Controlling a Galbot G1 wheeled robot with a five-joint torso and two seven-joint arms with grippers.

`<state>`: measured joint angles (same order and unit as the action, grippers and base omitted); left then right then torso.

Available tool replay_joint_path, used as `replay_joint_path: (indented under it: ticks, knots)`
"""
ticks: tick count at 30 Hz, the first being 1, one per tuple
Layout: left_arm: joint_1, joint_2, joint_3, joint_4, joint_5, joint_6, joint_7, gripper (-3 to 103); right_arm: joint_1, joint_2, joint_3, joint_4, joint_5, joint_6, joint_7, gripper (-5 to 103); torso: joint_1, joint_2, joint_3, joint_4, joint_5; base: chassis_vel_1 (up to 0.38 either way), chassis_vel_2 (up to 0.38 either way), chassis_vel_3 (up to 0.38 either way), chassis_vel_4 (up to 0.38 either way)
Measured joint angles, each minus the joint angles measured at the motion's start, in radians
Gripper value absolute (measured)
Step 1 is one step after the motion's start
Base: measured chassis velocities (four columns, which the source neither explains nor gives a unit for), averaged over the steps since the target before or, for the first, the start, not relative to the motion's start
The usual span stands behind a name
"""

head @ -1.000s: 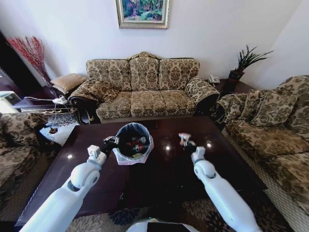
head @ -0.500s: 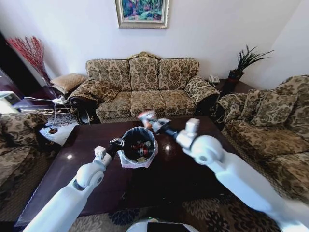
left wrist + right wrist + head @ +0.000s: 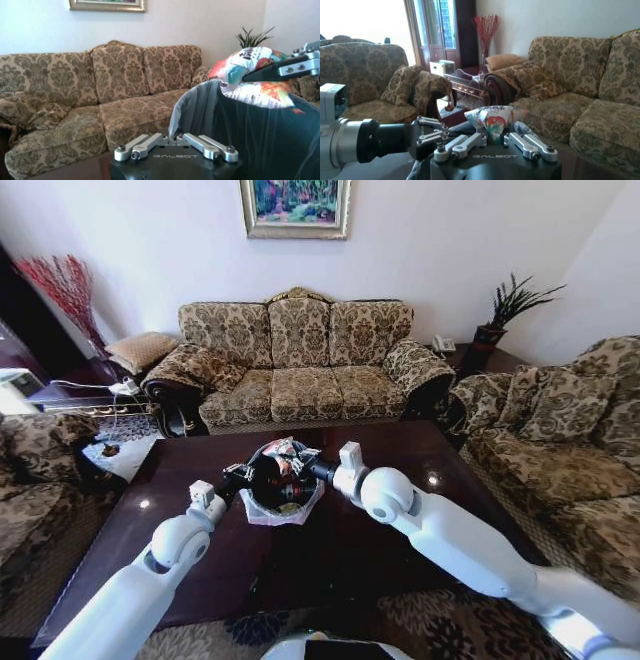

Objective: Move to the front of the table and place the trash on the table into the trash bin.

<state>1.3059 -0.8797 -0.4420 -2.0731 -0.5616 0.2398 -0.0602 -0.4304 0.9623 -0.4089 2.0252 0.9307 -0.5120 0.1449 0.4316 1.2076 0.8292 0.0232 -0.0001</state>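
Note:
The trash bin [image 3: 266,509], black with a whitish bag, stands on the dark glossy table [image 3: 400,530] left of centre. My left gripper [image 3: 237,475] is shut on the bin's near-left rim; the left wrist view shows that gripper [image 3: 173,139] clamped on the bag's edge [image 3: 192,108]. My right gripper [image 3: 298,464] hovers over the bin's opening, shut on a red and white snack wrapper [image 3: 280,448]. The right wrist view has the wrapper [image 3: 492,117] pinched between its fingers [image 3: 465,144], with the left gripper [image 3: 431,134] just beyond. Red and yellowish trash [image 3: 287,492] lies inside the bin.
A three-seat patterned sofa [image 3: 300,365] stands behind the table, another sofa [image 3: 570,430] along its right side and a third [image 3: 30,460] along its left. A potted plant [image 3: 505,310] sits at the back right, a side table [image 3: 60,395] at the back left.
My right arm swung left across the table with the wrapper, rose, then came down over the bin's opening. The left gripper stayed on the bin's rim.

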Motion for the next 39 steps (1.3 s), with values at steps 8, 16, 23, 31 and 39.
replay_joint_path:
  ticks: [8,16,23,31,39]
  knots:
    - [0.009,-0.007,-0.003,-0.006,0.001,-0.005,-0.005,3,0.000,0.005,-0.010,-0.003,-0.006,0.006,0.010,22,0.000,0.000,0.000,0.0000,0.0001,0.000,0.000,0.000,0.000]
    - [0.015,-0.011,-0.004,-0.016,0.001,-0.005,-0.008,3,0.011,0.005,-0.019,-0.006,-0.006,0.006,0.014,49,0.000,0.000,0.000,-0.0001,0.0002,0.000,0.000,0.000,0.000]
    - [0.016,-0.011,-0.008,-0.019,0.001,-0.003,-0.010,3,0.010,0.009,-0.009,-0.003,-0.006,0.021,0.031,71,0.000,0.000,0.000,0.0000,0.0000,0.000,0.000,0.000,0.000]
    - [0.032,-0.021,-0.065,-0.020,0.040,-0.012,-0.035,3,-0.049,-0.042,0.114,0.038,-0.041,0.095,0.143,99,0.000,0.000,0.000,0.0000,0.0001,0.000,0.000,0.000,0.000]
    - [0.092,-0.118,-0.244,-0.081,0.125,-0.011,-0.048,3,-0.276,-0.197,0.390,0.060,-0.183,0.128,0.184,100,0.000,0.000,0.000,0.0000,-0.0003,0.000,0.000,0.000,0.000]
